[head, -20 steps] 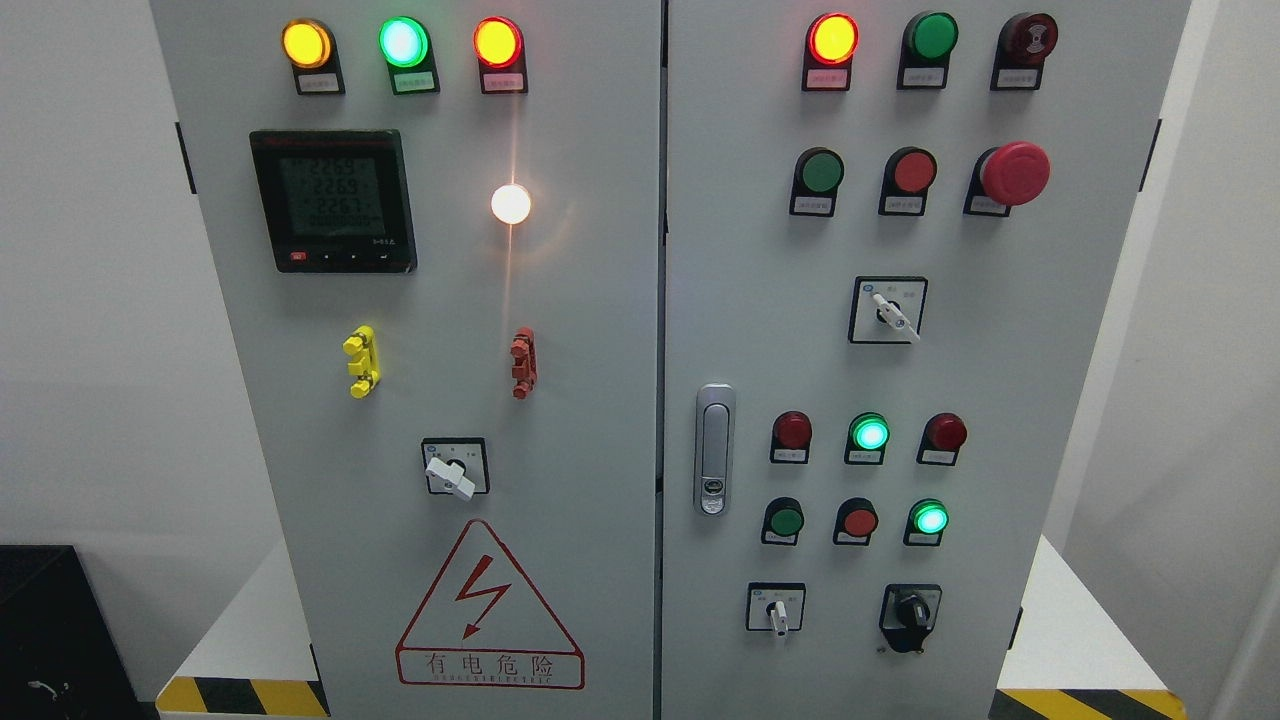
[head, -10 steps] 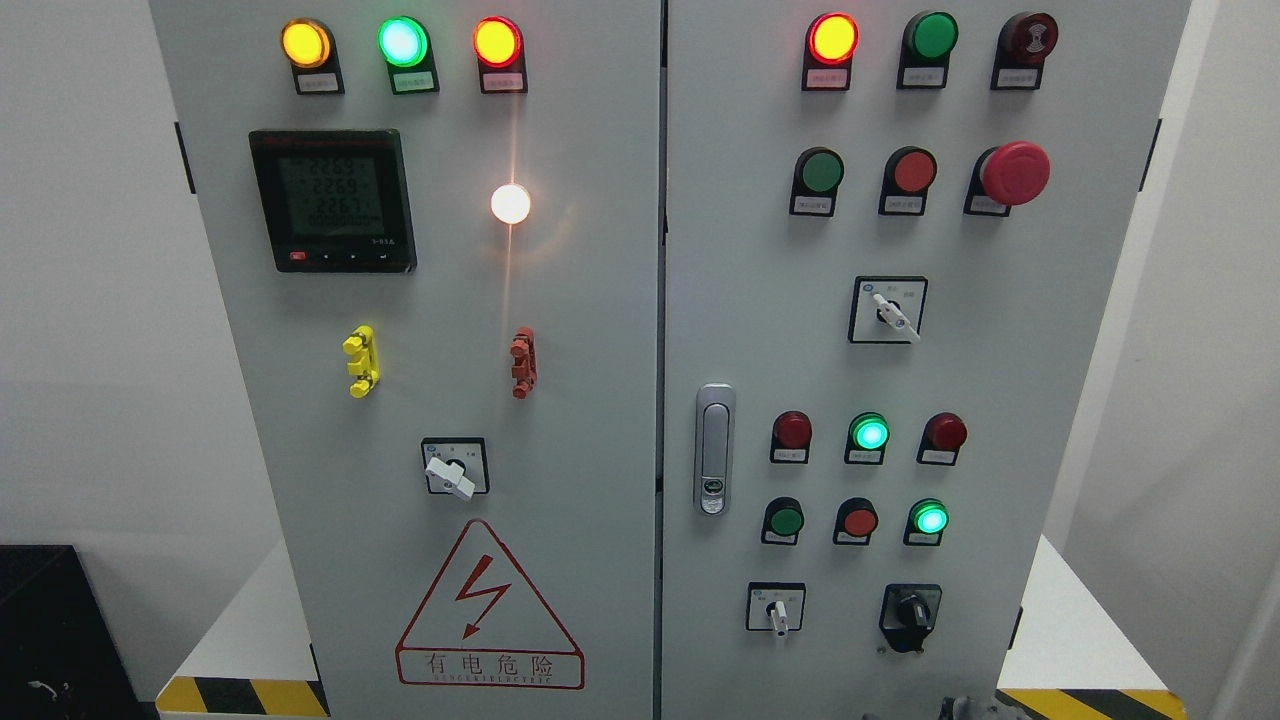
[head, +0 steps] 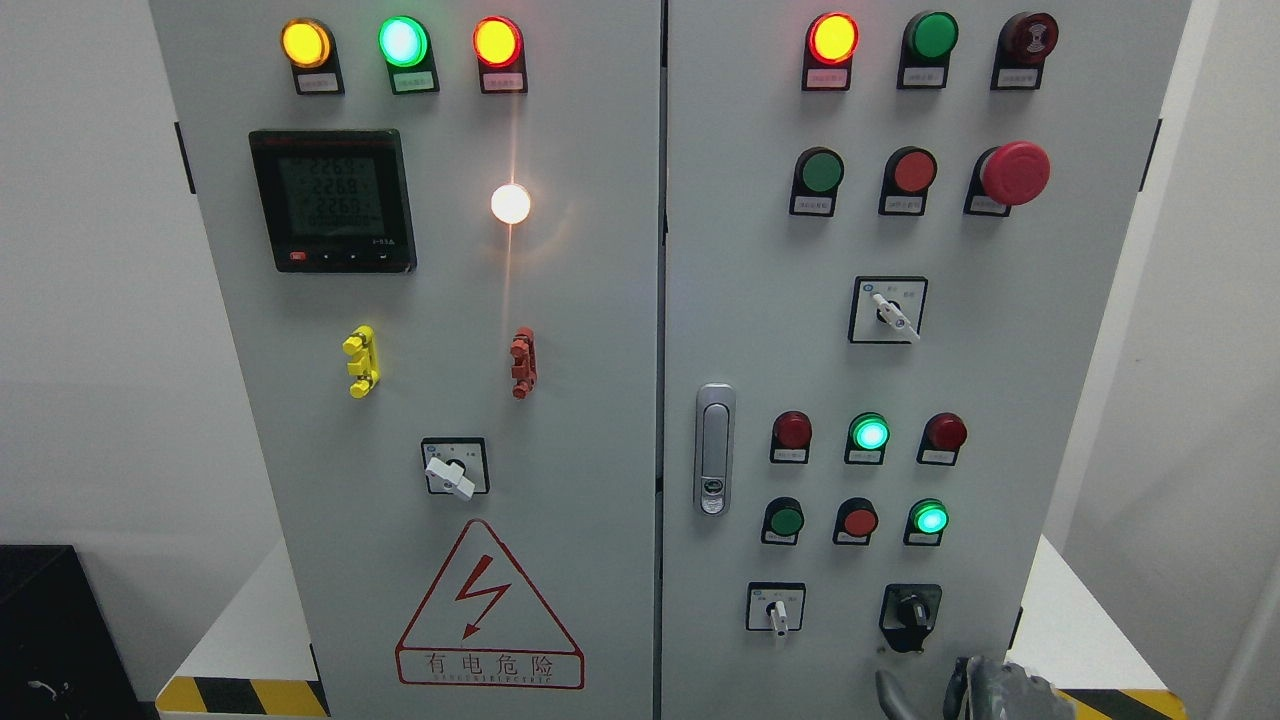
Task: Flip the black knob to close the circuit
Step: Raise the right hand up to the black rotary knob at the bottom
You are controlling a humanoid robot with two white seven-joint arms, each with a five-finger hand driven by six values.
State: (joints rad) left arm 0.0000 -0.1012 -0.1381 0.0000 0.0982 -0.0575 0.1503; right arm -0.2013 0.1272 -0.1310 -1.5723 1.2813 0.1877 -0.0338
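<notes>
From the head camera I see the right hand [head: 975,690] poking up at the bottom edge, right of the middle; only grey fingertips [head: 893,695] show, so I cannot tell whether it is open or closed. The black knob [head: 911,609] sits just above the hand, low on the right door of the cabinet [head: 600,300], with bare grey panel between them. Up and to the hand's left is a small white-handled selector switch [head: 776,611]. To the hand's right the cabinet's edge runs down to a white platform with yellow-black hazard striping [head: 1110,703]. Further above the hand are two rows of round buttons and lamps, two lit green [head: 870,433].
</notes>
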